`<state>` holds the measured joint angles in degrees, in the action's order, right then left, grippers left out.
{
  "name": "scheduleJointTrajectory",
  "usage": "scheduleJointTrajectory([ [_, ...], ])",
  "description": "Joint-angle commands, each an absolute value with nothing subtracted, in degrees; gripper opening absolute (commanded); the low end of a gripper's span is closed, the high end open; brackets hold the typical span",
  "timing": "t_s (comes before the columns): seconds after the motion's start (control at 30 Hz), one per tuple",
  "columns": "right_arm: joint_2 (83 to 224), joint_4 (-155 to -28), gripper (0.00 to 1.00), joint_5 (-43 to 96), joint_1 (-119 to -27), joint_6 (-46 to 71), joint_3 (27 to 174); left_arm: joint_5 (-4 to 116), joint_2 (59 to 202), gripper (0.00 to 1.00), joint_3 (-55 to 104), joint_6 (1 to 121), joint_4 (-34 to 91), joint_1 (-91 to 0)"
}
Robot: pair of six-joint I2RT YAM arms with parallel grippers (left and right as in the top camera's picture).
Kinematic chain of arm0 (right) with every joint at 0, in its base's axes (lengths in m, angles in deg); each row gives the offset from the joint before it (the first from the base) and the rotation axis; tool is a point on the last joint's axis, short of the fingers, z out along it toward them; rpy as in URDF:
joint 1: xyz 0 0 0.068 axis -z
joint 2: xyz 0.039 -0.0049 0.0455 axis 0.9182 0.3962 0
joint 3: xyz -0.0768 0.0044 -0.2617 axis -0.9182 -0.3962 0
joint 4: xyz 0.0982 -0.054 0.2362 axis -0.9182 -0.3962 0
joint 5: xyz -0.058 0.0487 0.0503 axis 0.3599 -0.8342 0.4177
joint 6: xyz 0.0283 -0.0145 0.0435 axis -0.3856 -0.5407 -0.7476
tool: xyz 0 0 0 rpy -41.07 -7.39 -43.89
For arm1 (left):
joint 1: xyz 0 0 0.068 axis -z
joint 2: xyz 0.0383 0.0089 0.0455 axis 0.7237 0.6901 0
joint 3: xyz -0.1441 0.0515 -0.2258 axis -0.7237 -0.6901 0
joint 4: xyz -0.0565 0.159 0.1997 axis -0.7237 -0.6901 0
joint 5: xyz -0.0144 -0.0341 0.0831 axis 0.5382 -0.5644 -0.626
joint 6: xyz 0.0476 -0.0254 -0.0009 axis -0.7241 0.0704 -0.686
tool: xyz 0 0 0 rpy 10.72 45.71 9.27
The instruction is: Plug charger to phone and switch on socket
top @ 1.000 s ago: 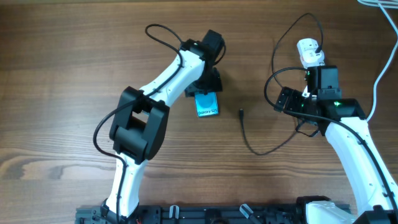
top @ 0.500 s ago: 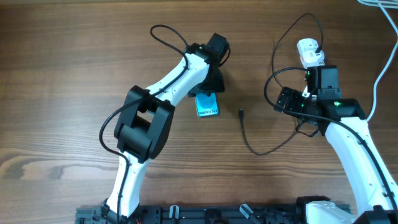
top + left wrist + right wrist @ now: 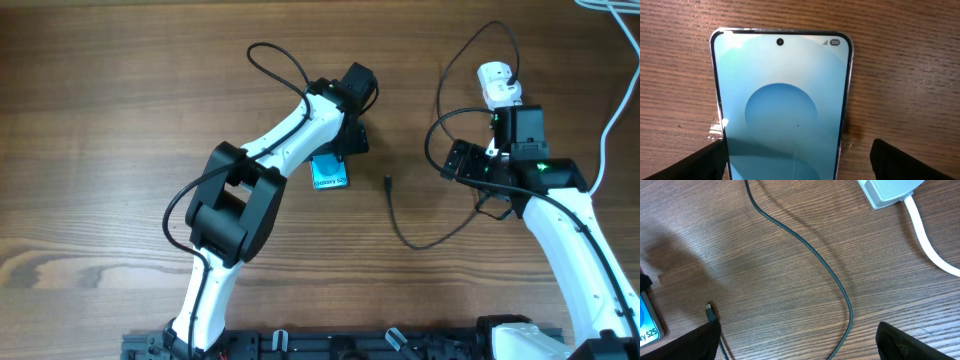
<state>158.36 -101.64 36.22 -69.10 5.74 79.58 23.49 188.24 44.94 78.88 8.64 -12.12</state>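
Tabletop [image 3: 100, 120]: brown wood grain; carries the task's things and both arms
Phone [image 3: 782, 110]: flat, screen up and lit cyan; left of centre, under the left arm's wrist; charging port not visible
Left claw [image 3: 800, 165]: wide, holding nothing; straddles the phone, one finger [image 3: 695, 162] just beside its edge, the other apart from the opposite edge; judged placed to brace the phone against sliding
Charger [image 3: 710, 312]: plug tip loose on the wood, near the phone, not touching; thin black cable looping back toward the socket
Socket [image 3: 497, 83]: white, far right, just beyond the right arm; thick white cord trailing off; switch state impossible to tell
Right claw [image 3: 800, 340]: wide, empty; hovers above the cable between plug tip and socket; probably poised to fetch the tip
Stage: early by the look of it; phone not plugged in
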Motion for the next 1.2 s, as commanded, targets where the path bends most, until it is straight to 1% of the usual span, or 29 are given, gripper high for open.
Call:
scheduleJointTrajectory([
  [0.0,158.6,-101.45,1.0,37.2,-68.84,5.15,80.21,24.43,189.59,0.92,42.34,80.2,7.11,-12.63],
  [0.4,158.6,-101.45,1.0,37.2,-68.84,5.15,80.21,26.9,187.21,0.93,42.34,77.14,5.82,-14.03],
  [0.53,158.6,-101.45,1.0,37.2,-68.84,5.15,80.21,28.14,186.16,0.93,42.56,73.25,5.53,-14.13],
  [0.67,158.6,-101.45,1.0,37.2,-68.84,5.15,80.21,28.36,182.73,0.94,42.56,73.25,5.16,-14.2],
  [0.87,158.6,-101.45,1.0,37.2,-68.84,5.15,80.21,28.53,182.47,0.94,42.49,72.57,3.06,-14.72],
  [0.97,158.6,-101.45,1.0,37.2,-68.84,5.15,80.21,27.27,182.69,0.94,41.55,71.54,3.98,-14.77],
  [1.17,158.6,-101.45,1.0,37.2,-68.84,5.15,80.21,27.73,183.34,0.95,35.3,71.34,9.6,-14.72],
])
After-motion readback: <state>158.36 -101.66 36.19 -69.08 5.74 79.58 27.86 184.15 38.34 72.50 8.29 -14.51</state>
